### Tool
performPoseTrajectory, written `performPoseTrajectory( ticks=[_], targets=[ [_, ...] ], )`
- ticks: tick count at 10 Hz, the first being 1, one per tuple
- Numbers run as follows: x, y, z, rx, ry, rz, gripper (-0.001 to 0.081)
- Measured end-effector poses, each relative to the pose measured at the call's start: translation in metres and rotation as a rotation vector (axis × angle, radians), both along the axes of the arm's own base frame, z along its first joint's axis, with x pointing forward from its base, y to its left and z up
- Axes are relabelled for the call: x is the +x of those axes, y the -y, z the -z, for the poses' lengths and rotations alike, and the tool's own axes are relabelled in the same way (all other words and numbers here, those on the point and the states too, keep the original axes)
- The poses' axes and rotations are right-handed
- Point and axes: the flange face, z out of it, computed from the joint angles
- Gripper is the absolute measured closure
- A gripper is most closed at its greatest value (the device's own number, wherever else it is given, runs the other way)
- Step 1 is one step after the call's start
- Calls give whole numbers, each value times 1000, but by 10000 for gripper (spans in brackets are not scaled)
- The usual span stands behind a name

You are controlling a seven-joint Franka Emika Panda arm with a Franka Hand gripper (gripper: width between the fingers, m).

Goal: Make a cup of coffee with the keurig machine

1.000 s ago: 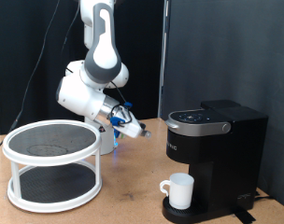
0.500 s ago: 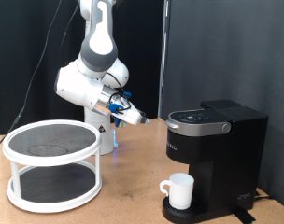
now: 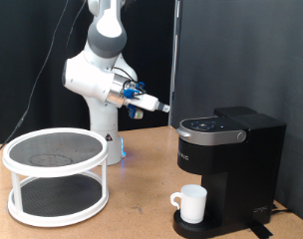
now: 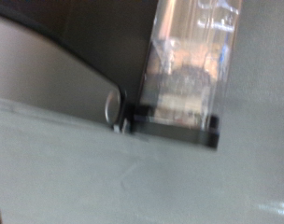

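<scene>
Rack (image 3: 54, 177), white with two mesh tiers, stands at the exterior view's left on the wooden surface (image 3: 142, 204). Behind it rises the arm (image 3: 100, 75), and its gripper (image 3: 161, 107) hangs in the air at mid-frame, pointing toward the exterior view's right, above and just short of the machine's lid. It touches nothing, and nothing shows between its fingers; whether they are wide or narrow I cannot tell at this size. Further right is the machine (image 3: 226, 164), black, its lid down, with the cup (image 3: 192, 203) standing on the drip tray under the spout, handle toward the exterior view's left.

The wrist view is blurred (a clear tank-like part on a dark base (image 4: 184, 79) is about all that can be made out).

Risks, as I judge them: the gripper is close to the lid, so a low or fast approach could knock the machine and shift the cup off the tray. A cup out of line would mean coffee on the surface.

Grey lettering runs across the machine's upper front but is only partly readable.
</scene>
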Motion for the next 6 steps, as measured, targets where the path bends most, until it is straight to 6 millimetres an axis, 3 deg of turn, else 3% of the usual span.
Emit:
performPoseTrajectory(
  ticks=[4, 6],
  targets=[
    [-3, -12, -50, 21, 27, 10, 72],
    [-5, -13, -53, 29, 37, 18, 72]
  ],
)
